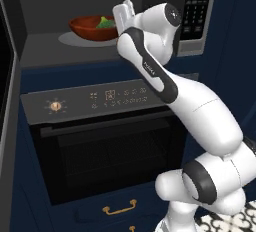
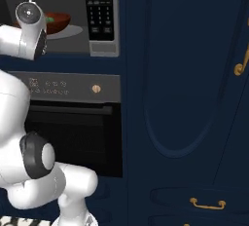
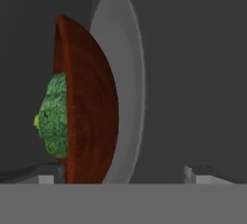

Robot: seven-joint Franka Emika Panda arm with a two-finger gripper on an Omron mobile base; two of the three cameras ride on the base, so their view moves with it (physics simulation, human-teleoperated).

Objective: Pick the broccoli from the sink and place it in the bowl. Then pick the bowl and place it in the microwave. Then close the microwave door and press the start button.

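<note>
While my jaws (image 3: 120, 175) stand wide open and empty, the bowl (image 1: 92, 27) with broccoli (image 1: 104, 22) rests on the microwave (image 1: 50, 6) turntable (image 3: 123, 49).

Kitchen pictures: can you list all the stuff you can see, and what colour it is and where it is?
bowl: one, reddish-brown, on the turntable inside the microwave.
broccoli: one, green, in the bowl.
turntable: one, pale grey, round, on the microwave floor.
microwave: one, dark grey cavity, above the oven.
button panel: one, black, right of the cavity.
oven: one, black, below the microwave.
cabinets: navy, gold handles, right of the oven.
gripper: one, jaws apart, at the bowl.
</note>
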